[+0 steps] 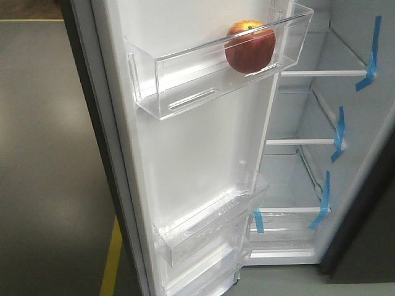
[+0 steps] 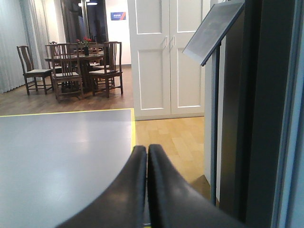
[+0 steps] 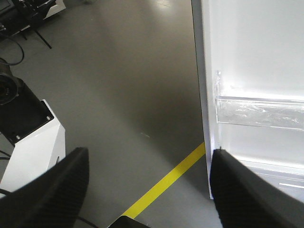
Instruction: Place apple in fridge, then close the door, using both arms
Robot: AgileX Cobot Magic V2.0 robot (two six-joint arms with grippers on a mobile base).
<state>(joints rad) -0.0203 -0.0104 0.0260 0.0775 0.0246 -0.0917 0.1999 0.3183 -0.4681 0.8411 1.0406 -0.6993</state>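
Observation:
The red and yellow apple rests in the upper clear bin of the open fridge door. The door's white lining faces me. The fridge is open at the right, with white walls and glass shelves marked by blue tape. No arm shows in the front view. In the left wrist view my left gripper is shut and empty, pointing over the floor beside the dark grey door edge. In the right wrist view my right gripper is open and empty, its right finger near the door's lower edge.
Grey floor with a yellow tape line lies left of the door. A white base unit stands at the left. Far off are white cupboard doors, a tilted dark panel and a dining table with chairs.

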